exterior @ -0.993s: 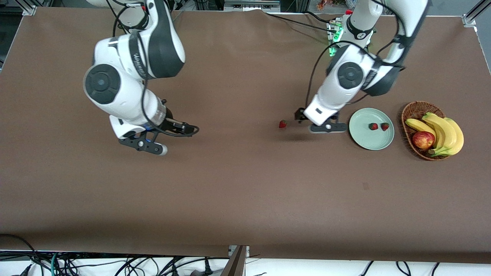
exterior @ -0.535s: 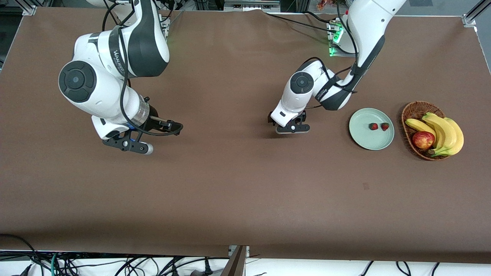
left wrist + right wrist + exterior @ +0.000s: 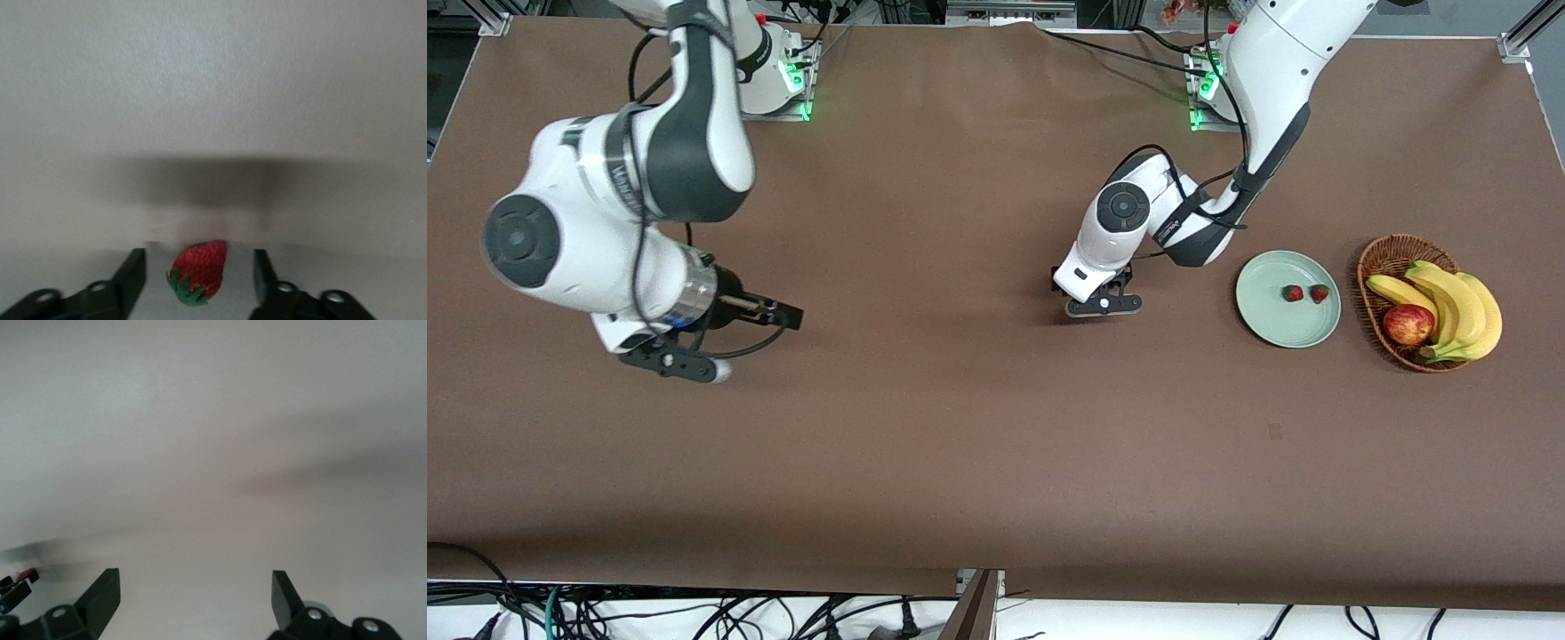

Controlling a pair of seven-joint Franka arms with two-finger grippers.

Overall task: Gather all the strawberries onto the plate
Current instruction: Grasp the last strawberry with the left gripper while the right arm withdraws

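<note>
The pale mint-green plate (image 3: 1272, 324) lies toward the left arm's end of the table and holds two strawberries (image 3: 1292, 293) (image 3: 1319, 293). The third strawberry (image 3: 198, 270) lies on the brown table between the fingers of my left gripper (image 3: 199, 273), which is open and low around it with a gap on each side. In the front view my left gripper (image 3: 1100, 302) hides that berry. My right gripper (image 3: 195, 590) is open and empty over bare table toward the right arm's end (image 3: 680, 360).
A brown wicker basket (image 3: 1373, 258) with bananas (image 3: 1458, 307) and a red-yellow apple (image 3: 1408, 324) stands beside the plate at the left arm's end. Cables run along the table's edge by the robots' bases.
My left gripper moved from beside the plate toward the middle of the table and came down around the lone strawberry. My right arm swung outward toward its end of the table.
</note>
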